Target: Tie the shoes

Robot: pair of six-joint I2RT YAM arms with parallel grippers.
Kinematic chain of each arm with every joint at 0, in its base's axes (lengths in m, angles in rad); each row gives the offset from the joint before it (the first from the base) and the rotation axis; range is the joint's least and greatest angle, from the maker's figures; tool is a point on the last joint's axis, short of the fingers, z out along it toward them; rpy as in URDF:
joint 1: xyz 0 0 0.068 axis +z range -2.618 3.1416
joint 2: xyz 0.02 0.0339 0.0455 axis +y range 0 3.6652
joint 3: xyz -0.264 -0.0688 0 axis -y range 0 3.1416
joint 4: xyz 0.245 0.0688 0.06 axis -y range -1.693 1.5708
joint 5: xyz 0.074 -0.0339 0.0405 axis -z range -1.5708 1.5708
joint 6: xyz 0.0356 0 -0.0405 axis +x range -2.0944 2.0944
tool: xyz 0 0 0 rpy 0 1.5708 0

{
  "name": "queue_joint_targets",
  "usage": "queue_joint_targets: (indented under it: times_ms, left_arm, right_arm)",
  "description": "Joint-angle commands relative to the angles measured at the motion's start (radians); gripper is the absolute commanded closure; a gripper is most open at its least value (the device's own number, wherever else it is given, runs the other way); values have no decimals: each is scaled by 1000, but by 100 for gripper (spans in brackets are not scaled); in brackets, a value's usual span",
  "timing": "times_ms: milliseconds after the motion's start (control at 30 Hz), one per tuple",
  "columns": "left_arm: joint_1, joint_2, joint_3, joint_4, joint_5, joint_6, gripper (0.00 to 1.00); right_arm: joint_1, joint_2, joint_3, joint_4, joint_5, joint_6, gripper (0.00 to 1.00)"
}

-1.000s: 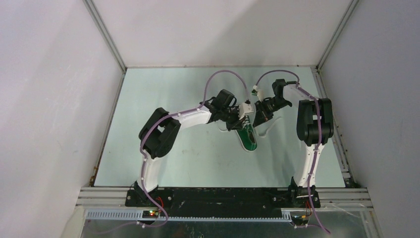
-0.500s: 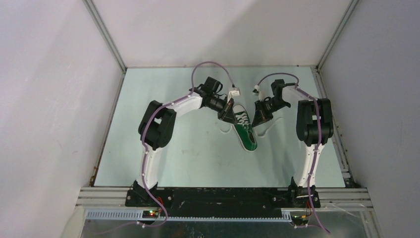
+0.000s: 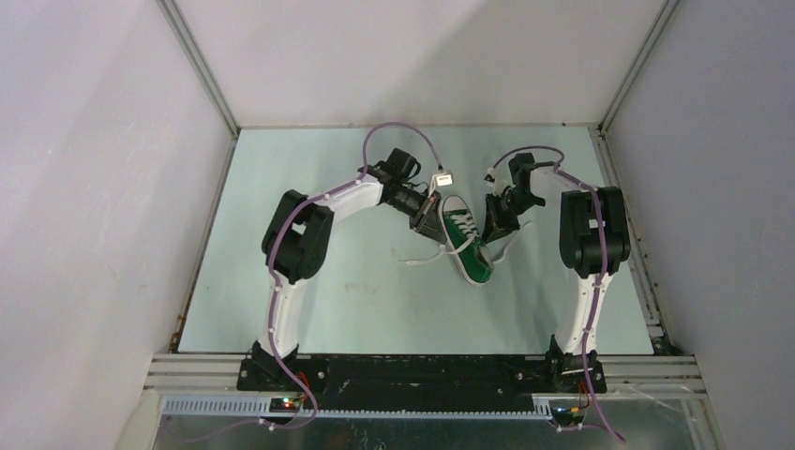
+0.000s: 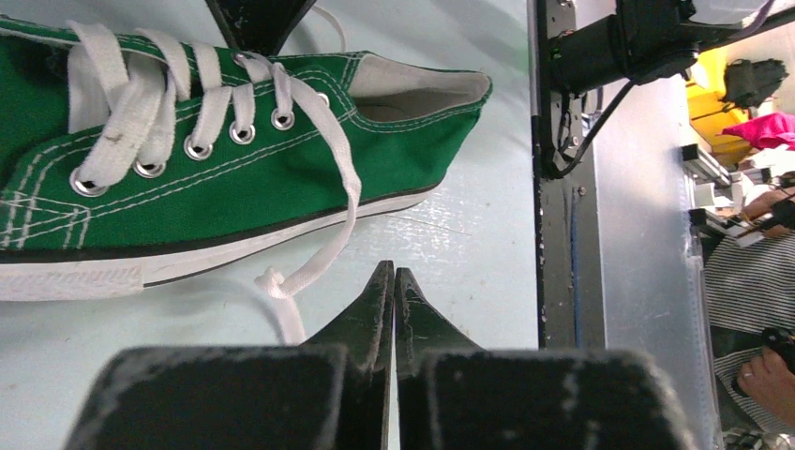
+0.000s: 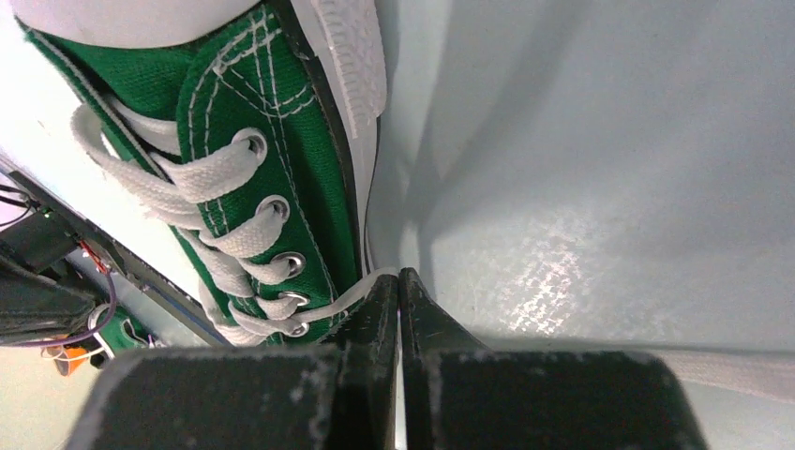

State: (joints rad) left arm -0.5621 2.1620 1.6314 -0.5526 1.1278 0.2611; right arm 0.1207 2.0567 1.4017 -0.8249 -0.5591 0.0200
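Observation:
The green sneaker (image 3: pixel 466 246) lies mid-table, white toe cap toward the far edge, between both grippers. My left gripper (image 3: pixel 429 222) is shut and empty, raised by the shoe's left side. In the left wrist view its tips (image 4: pixel 394 274) rest just off the white sole, and a loose white lace (image 4: pixel 342 202) hangs from the eyelets to a knotted end beside them. My right gripper (image 3: pixel 494 225) is at the shoe's right side. In the right wrist view its tips (image 5: pixel 398 277) are shut where a taut lace (image 5: pixel 342 300) from the top eyelets ends.
White enclosure walls and metal frame rails (image 3: pixel 626 234) border the pale green table. A lace end (image 3: pixel 422 260) lies on the table left of the shoe and another (image 3: pixel 511 246) lies to its right. The arm bases stand at the near edge.
My left gripper drew back from over the shoe to its left side. The shoe turned slightly and its left lace now lies stretched out. My right gripper turned and dipped slightly beside the shoe.

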Motion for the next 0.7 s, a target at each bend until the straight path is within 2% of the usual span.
queue_joint_targets:
  times_ms: [0,33,67,133,267,367,500,667]
  left_arm:
    - [3,-75,-19,85,-103,-53,86]
    - [3,-97,-107,238,-132,-120,78]
    - [2,-147,-158,439,-189,-155,64]
    - [-11,-179,-300,645,-251,-216,51]
    - [-52,-107,-218,592,-268,-158,44]
    - [-88,-84,-186,573,-272,-108,44]
    - [-129,-58,-145,455,-325,-1,45]
    - [-154,-40,-151,399,-422,4,47]
  right_arm:
    - [-2,-31,8,50,43,-7,100]
    - [-2,-33,12,49,27,-15,100]
    - [1,-38,13,48,22,-17,100]
    - [4,-45,15,46,11,-18,100]
    - [8,-44,17,45,7,-18,100]
    - [8,-45,19,43,4,-17,100]
    - [5,-47,20,41,-5,-17,100]
    - [4,-42,27,41,-19,-17,100]
